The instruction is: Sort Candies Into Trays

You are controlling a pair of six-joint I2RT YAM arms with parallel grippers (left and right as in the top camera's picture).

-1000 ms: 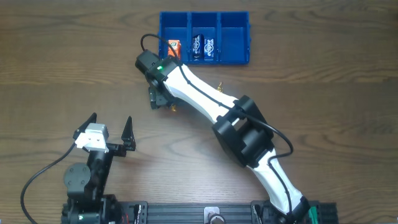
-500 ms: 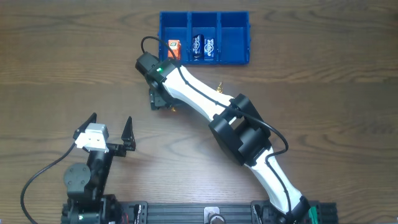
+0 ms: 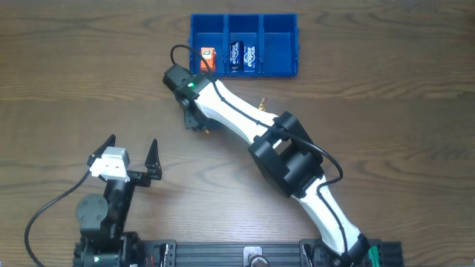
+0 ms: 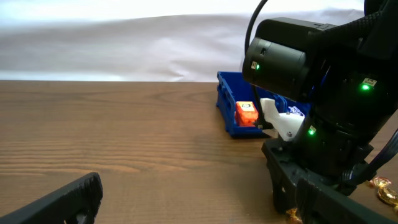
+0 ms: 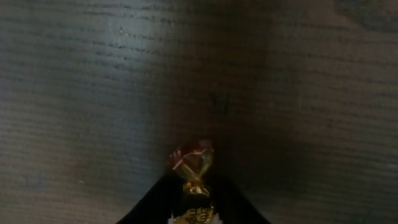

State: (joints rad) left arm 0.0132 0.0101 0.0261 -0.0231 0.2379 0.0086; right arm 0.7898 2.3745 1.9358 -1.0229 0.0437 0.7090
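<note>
A blue tray (image 3: pixel 282 41) with three compartments stands at the far middle of the table. An orange candy (image 3: pixel 208 58) lies in its left compartment and a dark blue candy (image 3: pixel 243 55) in the middle one. My right gripper (image 3: pixel 197 124) hangs low over the table in front of the tray's left end, shut on a gold-wrapped candy (image 5: pixel 193 177). A second gold candy (image 3: pixel 261 101) lies on the wood to its right. My left gripper (image 3: pixel 133 152) stands open near the front left, holding nothing.
The right arm (image 3: pixel 289 159) stretches diagonally across the middle of the table. The left wrist view has the right gripper's black body (image 4: pixel 323 124) close by, with the tray (image 4: pixel 227 106) behind it. Bare wood lies to the left and far right.
The right gripper has come down slightly and closed on the gold candy, and its elbow moved a little left. The left arm has not moved.
</note>
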